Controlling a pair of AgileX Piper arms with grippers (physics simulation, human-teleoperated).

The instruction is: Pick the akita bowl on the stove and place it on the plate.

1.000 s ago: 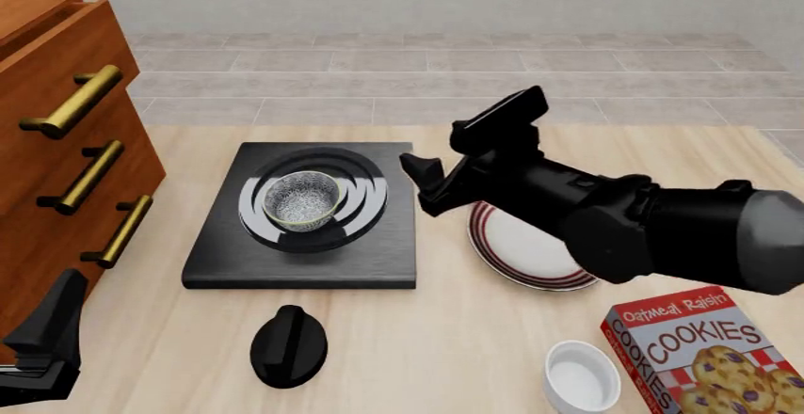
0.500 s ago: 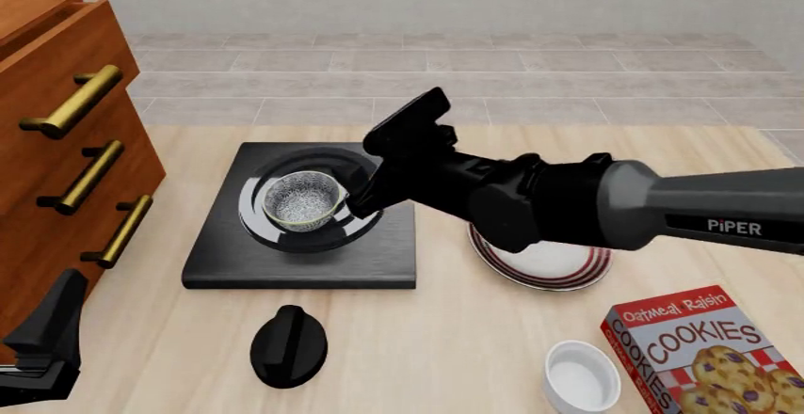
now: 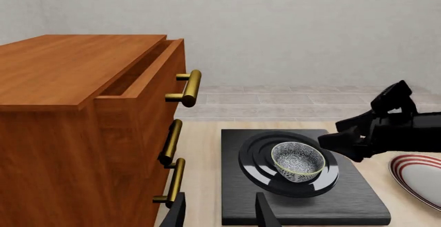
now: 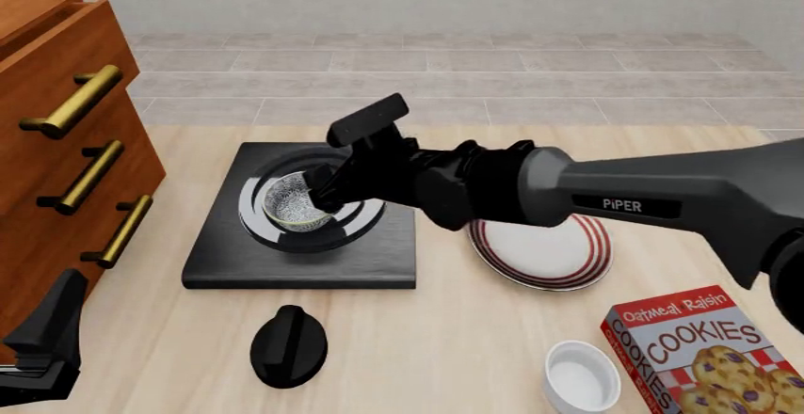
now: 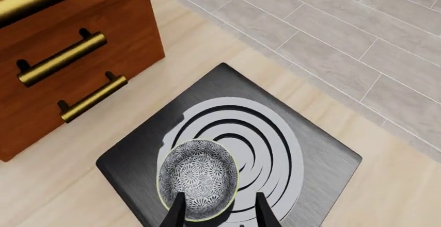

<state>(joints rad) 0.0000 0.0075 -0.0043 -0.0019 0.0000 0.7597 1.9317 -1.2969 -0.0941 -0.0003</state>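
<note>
Now, progress: nothing lifted, akita bowl (image 4: 299, 203) sits on stove (image 4: 301, 245)
Right tool (image 5: 216, 210): spread over bowl's rim
Left: grip, carry to plate (image 4: 553, 254)

A wooden dresser (image 3: 82, 129) with brass handles (image 3: 187, 88) stood beside the stove (image 3: 296, 185); the akita bowl (image 3: 298, 160) sat on the burner rings; the right gripper (image 3: 351, 142) hovered just beside it; the plate (image 3: 419, 178) lay near the stove.
</note>
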